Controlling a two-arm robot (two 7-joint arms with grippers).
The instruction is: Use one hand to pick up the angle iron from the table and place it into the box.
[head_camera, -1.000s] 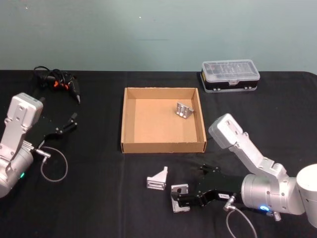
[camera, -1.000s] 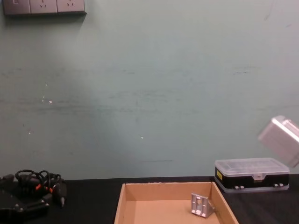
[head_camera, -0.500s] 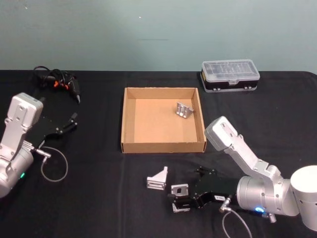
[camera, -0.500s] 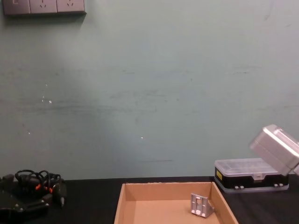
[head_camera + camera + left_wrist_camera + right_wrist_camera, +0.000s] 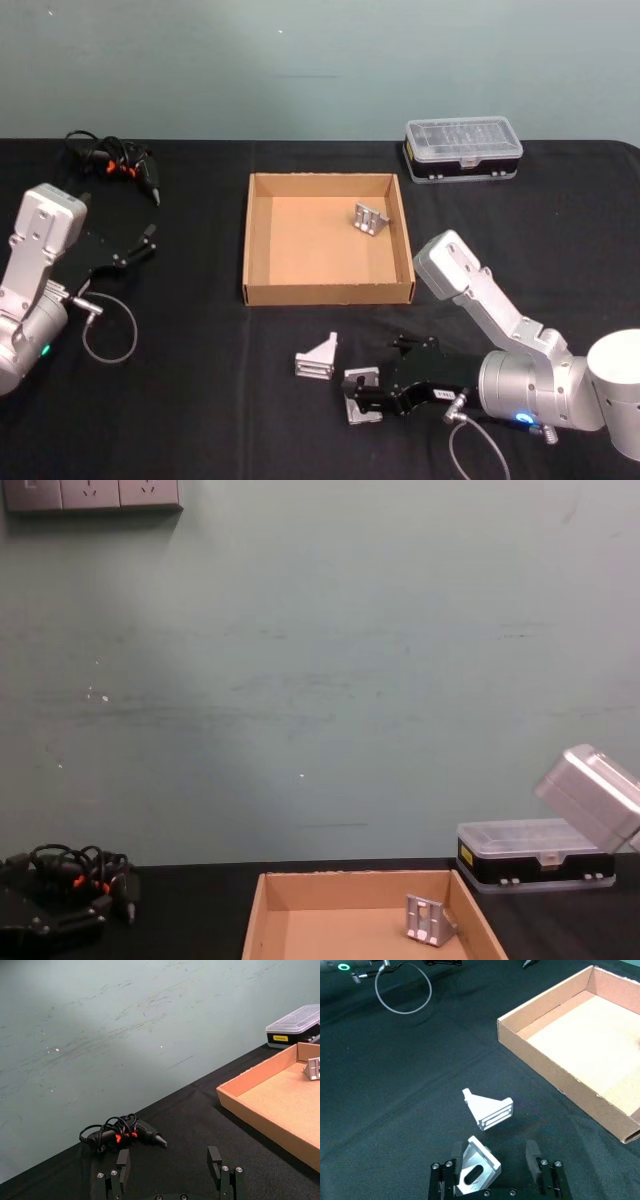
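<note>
Black right gripper (image 5: 493,1156) low over the table (image 5: 200,400), on the near side of the box (image 5: 328,293). Straddles 1 angle iron (image 5: 476,1167) with jaws spread wide, nothing clamped. Seems to touch that bracket with 1 finger (image 5: 455,1152), though hard to be sure from the wrist view; stands clear of it with the other finger. Rests on the tabletop between the fingers, slotted face showing.

Just beside it, toward the box and apart from the fingers: a 2nd angle iron (image 5: 489,1108), also on the table.

Inside the box, near its far right corner: a 3rd angle iron (image 5: 370,220), close to the right wall.

Over at the left side of the table: left gripper (image 5: 168,1160), fingers parted and holding nothing, not far from a coiled cable bundle (image 5: 120,1132) with orange marks.

Beyond the box's far right corner, near the table's back edge: black case (image 5: 463,150) with a clear lid, apart from the box.
</note>
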